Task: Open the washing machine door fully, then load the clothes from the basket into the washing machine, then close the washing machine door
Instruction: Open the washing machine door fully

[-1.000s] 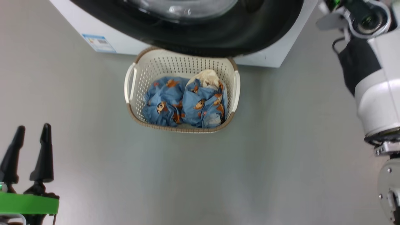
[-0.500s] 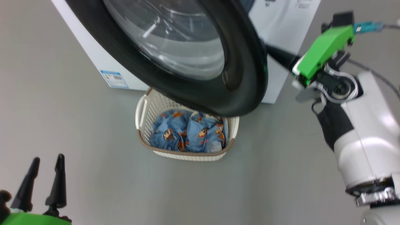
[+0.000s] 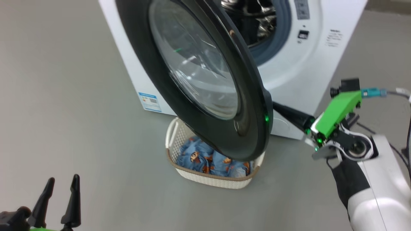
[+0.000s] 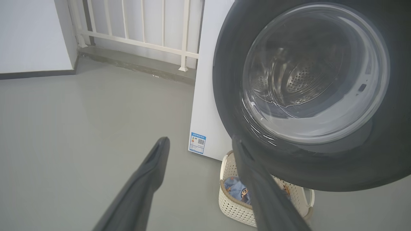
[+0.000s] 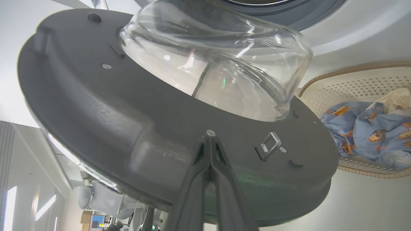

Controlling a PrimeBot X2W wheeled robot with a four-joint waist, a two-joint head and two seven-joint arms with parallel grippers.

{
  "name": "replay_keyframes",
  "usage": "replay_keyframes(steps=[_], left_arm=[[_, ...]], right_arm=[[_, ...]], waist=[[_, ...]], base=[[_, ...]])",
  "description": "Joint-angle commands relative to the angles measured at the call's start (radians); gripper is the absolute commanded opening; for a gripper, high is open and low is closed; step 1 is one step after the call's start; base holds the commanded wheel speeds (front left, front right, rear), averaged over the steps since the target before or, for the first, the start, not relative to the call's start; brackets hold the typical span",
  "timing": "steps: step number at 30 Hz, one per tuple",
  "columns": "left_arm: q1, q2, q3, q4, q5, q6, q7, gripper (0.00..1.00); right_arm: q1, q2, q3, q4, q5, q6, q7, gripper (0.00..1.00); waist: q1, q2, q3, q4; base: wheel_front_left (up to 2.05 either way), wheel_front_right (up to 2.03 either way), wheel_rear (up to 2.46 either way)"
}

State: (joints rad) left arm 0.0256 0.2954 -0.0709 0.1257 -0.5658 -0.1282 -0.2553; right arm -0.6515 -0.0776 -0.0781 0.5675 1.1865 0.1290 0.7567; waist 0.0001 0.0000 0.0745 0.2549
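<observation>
The washing machine [image 3: 318, 64] stands with its door [image 3: 247, 141] swung partly out, black rim and glass bowl [image 3: 196, 70] toward me. My right gripper [image 3: 277, 109] is shut, its tips pressed against the door's grey inner face [image 5: 135, 128] just below the glass bulge [image 5: 218, 64]; it holds nothing. The basket [image 3: 212, 179] sits on the floor under the door's lower edge, with the blue bear-print clothes [image 3: 205, 158] inside, partly hidden by the door. My left gripper [image 3: 61, 199] hangs open at the lower left, far from the basket [image 4: 232, 205].
The drum opening [image 3: 257, 19] and grey gasket [image 3: 276, 41] show past the door. A blue label [image 3: 150, 101] is on the machine's side. A metal latch loop [image 5: 269, 146] sits beside my right fingertips. A white railing [image 4: 135, 35] runs behind the machine.
The head camera has tilted up, bringing the machine front and drum opening into view. The door stands further out from the machine, with my shut right gripper still behind it. The left gripper stays open.
</observation>
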Motion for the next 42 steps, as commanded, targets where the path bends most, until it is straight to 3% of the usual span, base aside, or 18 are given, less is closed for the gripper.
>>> replay_keyframes(steps=[1,26,42], left_arm=[[-0.017,0.026,0.038,-0.014,0.013,-0.003,-0.006,1.00],[-0.031,0.022,0.025,0.024,0.046,-0.003,-0.006,1.00],[-0.039,0.022,0.035,0.024,0.046,-0.003,-0.006,1.00]], right_arm=[[0.003,0.025,0.021,-0.039,0.013,0.002,0.010,0.00],[0.074,0.027,0.176,-0.093,0.173,0.002,-0.012,0.00],[0.060,0.027,0.253,-0.074,0.214,0.002,-0.054,0.00]], waist=[[-0.0001,0.0000,-0.045,0.051],[-0.0001,0.0000,-0.083,0.220],[-0.0001,0.0000,-0.076,0.221]], base=[[0.00,0.00,0.00],[0.00,0.00,0.00],[0.00,0.00,0.00]])
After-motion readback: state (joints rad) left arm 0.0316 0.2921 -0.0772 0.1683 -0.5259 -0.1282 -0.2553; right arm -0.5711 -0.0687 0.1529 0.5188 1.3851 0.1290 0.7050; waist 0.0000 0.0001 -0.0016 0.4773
